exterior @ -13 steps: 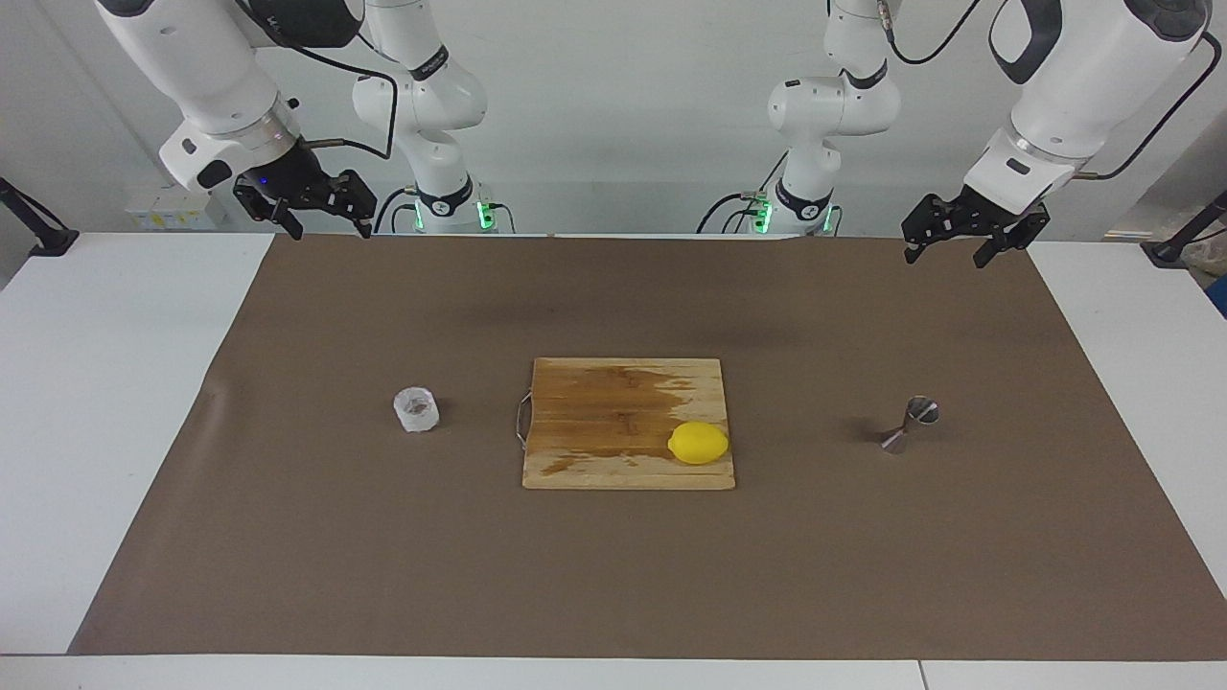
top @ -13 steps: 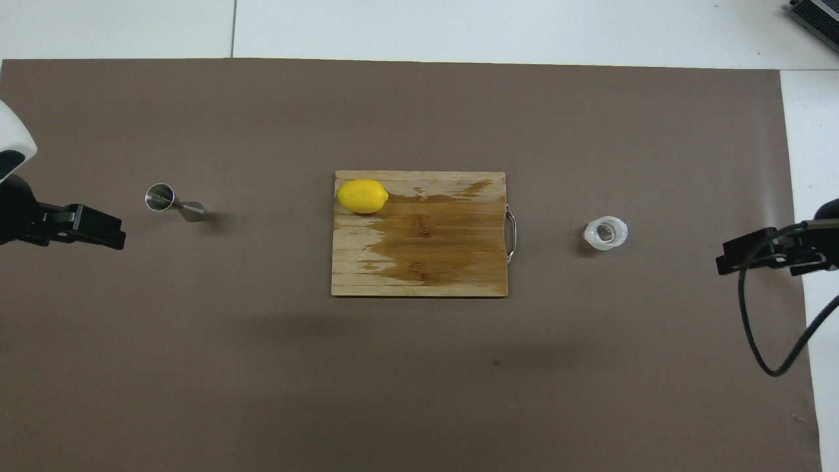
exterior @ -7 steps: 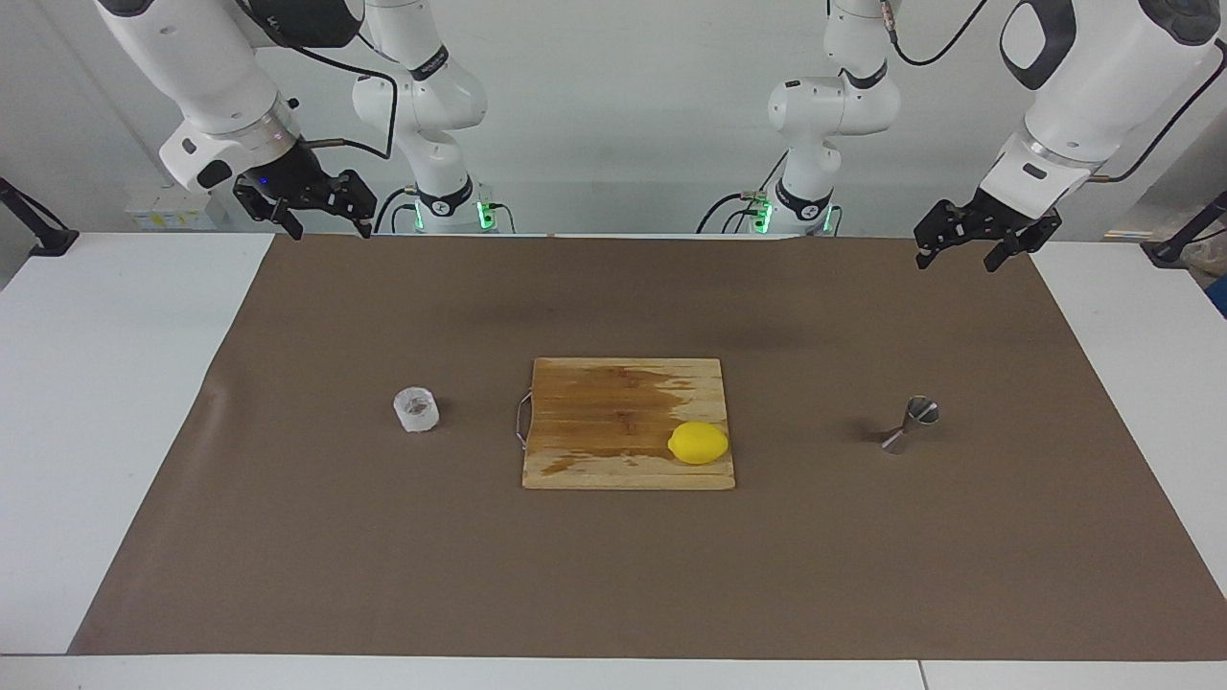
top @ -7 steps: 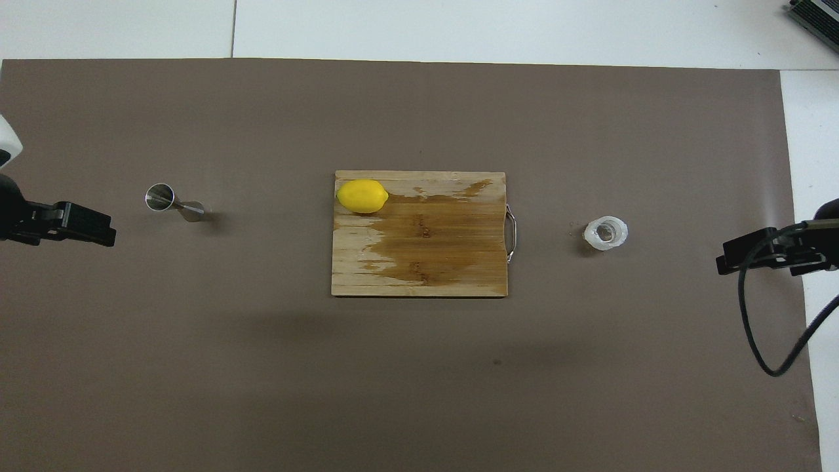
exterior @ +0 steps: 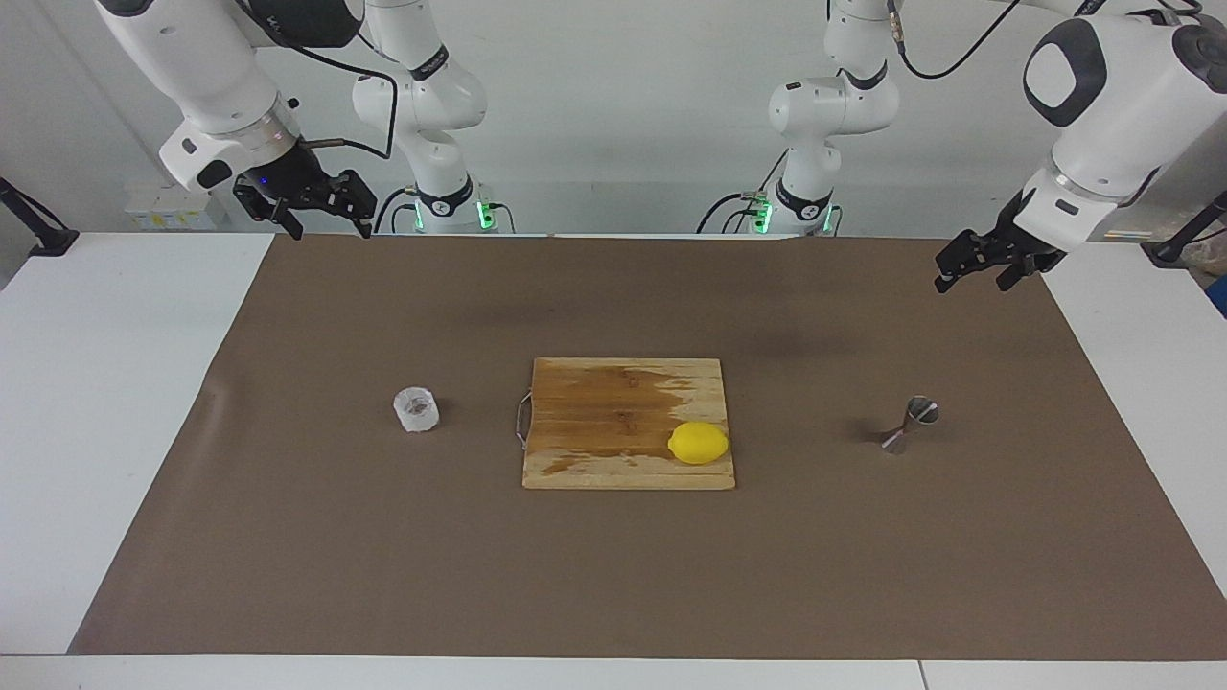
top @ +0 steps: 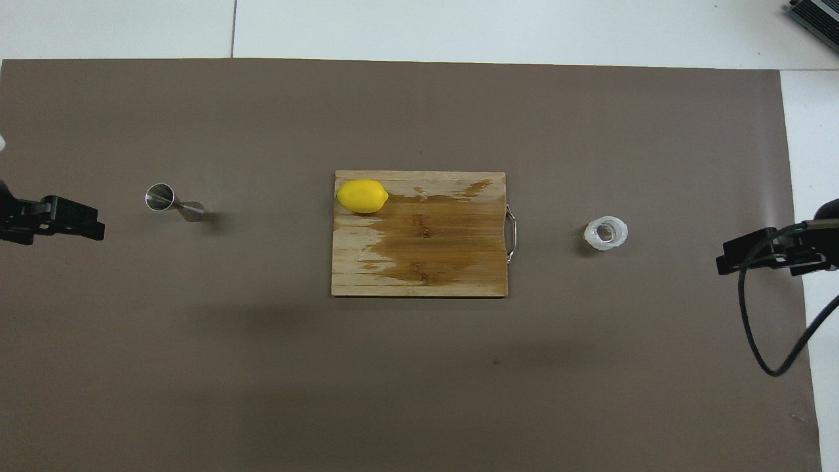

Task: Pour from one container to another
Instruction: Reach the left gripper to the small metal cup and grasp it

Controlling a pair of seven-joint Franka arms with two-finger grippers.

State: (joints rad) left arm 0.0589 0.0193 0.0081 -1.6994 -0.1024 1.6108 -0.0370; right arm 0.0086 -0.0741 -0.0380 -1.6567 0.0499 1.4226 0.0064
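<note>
A small clear faceted glass cup (exterior: 416,409) (top: 605,233) stands on the brown mat toward the right arm's end of the table. The silvery hourglass jigger (exterior: 909,425) (top: 172,202) stands upright on the mat toward the left arm's end. My left gripper (exterior: 973,279) (top: 98,228) hangs open in the air over the mat's edge at the left arm's end, well apart from the jigger. My right gripper (exterior: 331,230) (top: 723,263) waits open and raised over the mat's side edge by the right arm. Neither holds anything.
A wooden cutting board (exterior: 613,412) (top: 419,249) with a dark wet stain and a metal handle lies between cup and jigger. A yellow lemon (exterior: 698,443) (top: 362,196) rests on its corner toward the jigger. The brown mat (exterior: 613,575) covers most of the white table.
My left gripper has come down and swung out toward the left arm's end of the table. The right arm, cup, jigger and lemon have not moved.
</note>
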